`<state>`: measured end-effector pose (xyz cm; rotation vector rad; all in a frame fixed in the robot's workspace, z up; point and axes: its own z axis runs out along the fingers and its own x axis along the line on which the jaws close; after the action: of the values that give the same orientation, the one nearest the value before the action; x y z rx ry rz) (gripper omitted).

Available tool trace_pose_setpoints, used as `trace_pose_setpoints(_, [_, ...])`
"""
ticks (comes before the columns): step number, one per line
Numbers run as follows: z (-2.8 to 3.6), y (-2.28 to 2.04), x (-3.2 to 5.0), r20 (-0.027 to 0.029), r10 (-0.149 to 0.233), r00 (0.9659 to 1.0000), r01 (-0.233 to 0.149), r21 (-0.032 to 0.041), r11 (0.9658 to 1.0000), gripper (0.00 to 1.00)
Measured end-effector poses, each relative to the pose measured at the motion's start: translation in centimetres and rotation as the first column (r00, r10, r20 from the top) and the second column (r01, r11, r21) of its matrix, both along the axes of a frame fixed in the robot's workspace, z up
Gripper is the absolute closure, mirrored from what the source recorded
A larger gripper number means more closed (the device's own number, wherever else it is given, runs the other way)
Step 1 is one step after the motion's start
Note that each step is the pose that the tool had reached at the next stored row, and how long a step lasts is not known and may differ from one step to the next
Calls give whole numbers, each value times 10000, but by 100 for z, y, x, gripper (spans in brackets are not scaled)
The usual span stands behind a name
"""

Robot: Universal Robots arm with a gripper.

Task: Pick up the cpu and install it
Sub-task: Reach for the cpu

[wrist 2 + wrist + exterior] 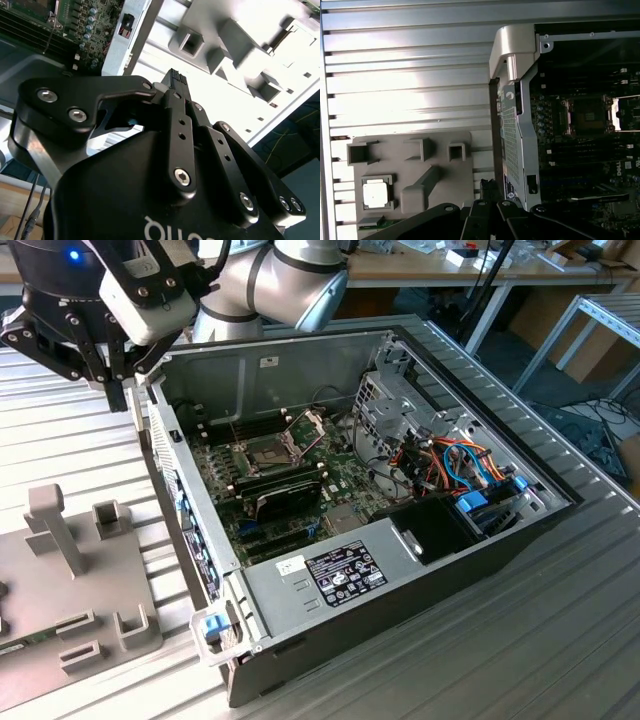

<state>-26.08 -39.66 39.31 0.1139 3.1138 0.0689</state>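
The gripper (118,398) hovered outside the open computer case (420,610), at its ten o'clock in the exterior view, jaws closed together on nothing. The cpu (375,194) lay in a pocket of the grey fixture (460,180), at the case's eight o'clock.

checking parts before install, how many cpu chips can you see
1. The cpu sits in a square pocket of the grey tray, outside the computer case. The open socket on the motherboard looks empty. More could be hidden inside the case.
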Motion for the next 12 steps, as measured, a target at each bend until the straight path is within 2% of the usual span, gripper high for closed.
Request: trace_pose_setpoints(12, [0,0,-21,0,-2,10000,2,0,10000,89])
